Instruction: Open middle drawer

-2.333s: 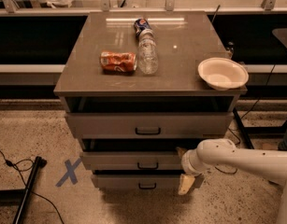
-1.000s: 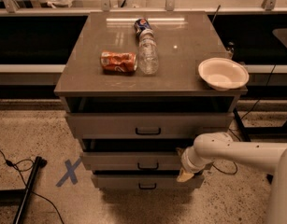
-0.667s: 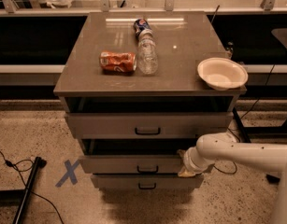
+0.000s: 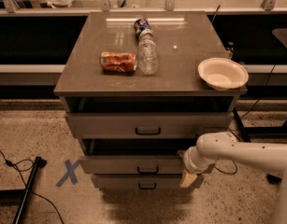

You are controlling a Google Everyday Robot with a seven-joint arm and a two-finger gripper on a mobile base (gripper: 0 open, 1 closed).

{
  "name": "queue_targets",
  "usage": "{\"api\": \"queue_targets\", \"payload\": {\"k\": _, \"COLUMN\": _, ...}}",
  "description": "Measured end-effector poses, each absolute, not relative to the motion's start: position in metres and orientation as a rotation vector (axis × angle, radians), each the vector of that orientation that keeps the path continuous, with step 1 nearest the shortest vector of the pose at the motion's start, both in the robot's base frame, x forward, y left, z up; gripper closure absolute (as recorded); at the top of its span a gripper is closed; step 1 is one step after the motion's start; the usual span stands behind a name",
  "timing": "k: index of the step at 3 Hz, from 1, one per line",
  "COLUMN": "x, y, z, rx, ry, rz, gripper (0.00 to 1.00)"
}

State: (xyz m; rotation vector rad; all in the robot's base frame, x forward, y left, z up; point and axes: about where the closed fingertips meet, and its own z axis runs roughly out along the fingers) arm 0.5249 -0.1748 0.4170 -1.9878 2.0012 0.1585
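The grey cabinet has three drawers. The middle drawer (image 4: 133, 164) has a small dark handle (image 4: 147, 170) at its centre and stands slightly out, with a dark gap above its front. The top drawer (image 4: 110, 125) also stands out a little, and the bottom drawer (image 4: 119, 181) sits below. My gripper (image 4: 188, 180), on a white arm (image 4: 236, 153) coming in from the right, hangs at the right end of the middle drawer's front, right of the handle.
On the cabinet top (image 4: 87, 73) lie an orange can (image 4: 118, 61), a clear bottle (image 4: 147, 55) and a white bowl (image 4: 222, 73) at the right edge. A blue tape X (image 4: 68, 172) and a black pole (image 4: 27, 190) are on the floor at the left.
My gripper has shifted slightly along the right end of the middle drawer. The dark gap above that drawer's front looks a little wider than before.
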Motion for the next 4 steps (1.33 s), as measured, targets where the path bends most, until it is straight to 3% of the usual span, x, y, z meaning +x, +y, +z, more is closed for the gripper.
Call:
{"api": "queue_targets", "payload": {"k": 1, "x": 0.525, "y": -0.175, "z": 0.417, "rx": -1.988, "ry": 2.001, "rz": 0.159, "gripper": 0.02}}
{"api": "queue_targets", "payload": {"k": 3, "x": 0.534, "y": -0.180, "z": 0.430, "rx": -2.003, "ry": 1.996, "rz": 0.194, "gripper": 0.03}}
{"api": "queue_targets", "payload": {"k": 4, "x": 0.539, "y": -0.182, "z": 0.432, "rx": -2.012, "ry": 1.997, "rz": 0.228, "gripper": 0.12}}
